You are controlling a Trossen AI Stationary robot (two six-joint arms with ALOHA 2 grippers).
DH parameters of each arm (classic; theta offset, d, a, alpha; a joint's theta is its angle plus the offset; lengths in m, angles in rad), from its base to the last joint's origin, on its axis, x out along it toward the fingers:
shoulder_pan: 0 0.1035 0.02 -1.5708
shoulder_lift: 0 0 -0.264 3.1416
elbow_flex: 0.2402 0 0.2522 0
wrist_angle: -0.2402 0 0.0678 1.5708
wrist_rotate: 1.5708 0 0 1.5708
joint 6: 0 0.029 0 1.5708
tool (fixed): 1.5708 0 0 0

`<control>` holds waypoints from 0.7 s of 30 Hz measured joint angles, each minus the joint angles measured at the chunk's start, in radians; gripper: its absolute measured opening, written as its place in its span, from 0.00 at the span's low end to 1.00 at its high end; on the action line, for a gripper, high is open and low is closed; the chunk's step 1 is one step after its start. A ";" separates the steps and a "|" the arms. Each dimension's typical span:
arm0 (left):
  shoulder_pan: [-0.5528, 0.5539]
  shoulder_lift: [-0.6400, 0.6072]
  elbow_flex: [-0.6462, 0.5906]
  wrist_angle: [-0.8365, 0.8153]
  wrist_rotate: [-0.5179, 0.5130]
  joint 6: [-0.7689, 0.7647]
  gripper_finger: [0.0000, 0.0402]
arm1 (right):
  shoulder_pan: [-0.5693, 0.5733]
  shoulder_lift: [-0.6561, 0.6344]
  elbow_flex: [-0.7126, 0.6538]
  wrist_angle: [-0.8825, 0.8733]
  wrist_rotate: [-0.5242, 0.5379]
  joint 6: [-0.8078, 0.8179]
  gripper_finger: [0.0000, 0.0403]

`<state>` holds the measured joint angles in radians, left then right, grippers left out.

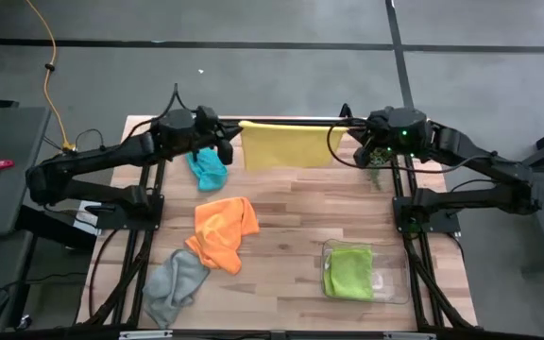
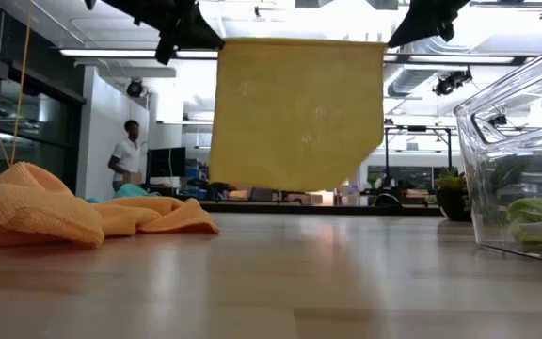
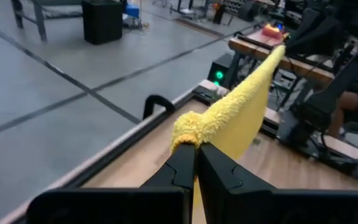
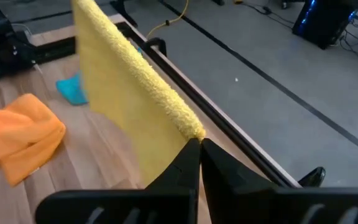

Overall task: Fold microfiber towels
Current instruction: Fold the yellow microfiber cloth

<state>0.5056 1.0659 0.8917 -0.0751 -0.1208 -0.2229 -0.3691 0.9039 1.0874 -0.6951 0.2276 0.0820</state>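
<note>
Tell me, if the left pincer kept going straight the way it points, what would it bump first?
Probably nothing on the table. The left pincer, shut on the yellow towel, points past the table's edge toward bare floor, though depth is hard to judge.

Wooden slatted counter with black frame rails. Clear plastic tray on its near right part, seen close at right edge in low view. Small green potted plant at far right, near the rail. Yellow cable on grey floor, left. A person stands in the room behind.
</note>
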 joint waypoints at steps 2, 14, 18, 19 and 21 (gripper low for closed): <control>0.001 -0.001 0.000 -0.001 -0.010 0.014 0.00 | 0.007 0.000 0.002 -0.005 0.000 0.007 0.00; 0.061 0.084 0.000 0.073 -0.021 0.085 0.00 | 0.007 0.058 0.003 -0.031 0.091 -0.016 0.00; 0.127 0.142 0.000 0.138 0.037 0.084 0.00 | -0.038 0.110 0.003 -0.031 0.100 -0.065 0.00; 0.145 0.157 0.000 0.155 0.059 0.077 0.00 | -0.057 0.124 0.003 -0.033 0.100 -0.081 0.00; 0.174 0.187 0.000 0.191 0.096 0.056 0.00 | -0.101 0.144 0.003 -0.032 0.098 -0.109 0.00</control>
<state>0.6796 1.2527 0.8917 0.1163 -0.0249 -0.1668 -0.4699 1.0480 1.0901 -0.7268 0.3253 -0.0268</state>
